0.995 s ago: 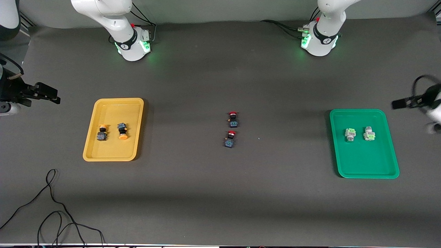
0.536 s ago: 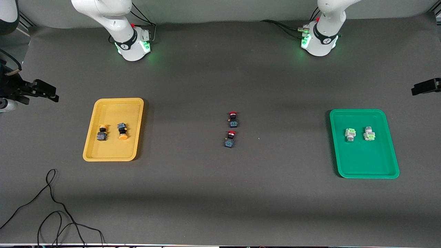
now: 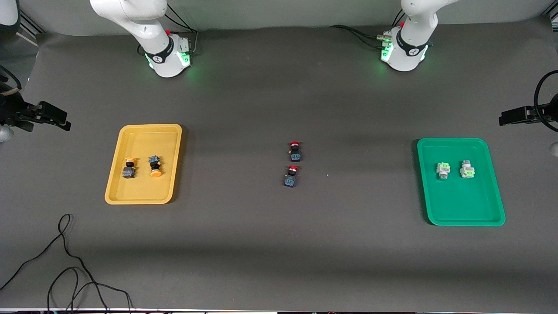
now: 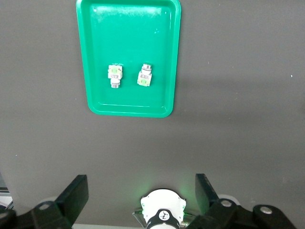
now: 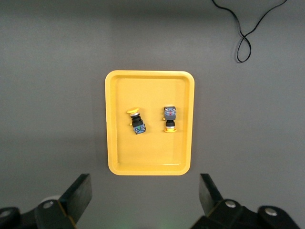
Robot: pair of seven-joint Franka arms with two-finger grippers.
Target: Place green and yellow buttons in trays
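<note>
Two yellow buttons (image 3: 129,168) (image 3: 155,166) lie in the yellow tray (image 3: 148,126) toward the right arm's end. In the right wrist view they show as yellow buttons (image 5: 136,122) (image 5: 169,118) on the yellow tray (image 5: 147,90). Two green buttons (image 3: 443,170) (image 3: 467,169) lie in the green tray (image 3: 453,140) toward the left arm's end, and the left wrist view shows the same green buttons (image 4: 115,75) (image 4: 145,76) in the green tray (image 4: 128,28). My right gripper (image 3: 61,120) (image 5: 145,193) hangs open and empty high over the table's end beside the yellow tray. My left gripper (image 3: 505,118) (image 4: 140,193) hangs open and empty over the table's end beside the green tray.
Two dark buttons with red caps (image 3: 295,150) (image 3: 291,176) lie one behind the other mid-table between the trays. A black cable (image 3: 65,261) (image 5: 248,33) loops on the table near the front edge at the right arm's end. The left arm's base (image 4: 163,214) shows between the left fingers.
The left gripper has swung up and outward, then come back a little toward the green tray. The right gripper has drifted slightly outward and up. The buttons and trays have not moved.
</note>
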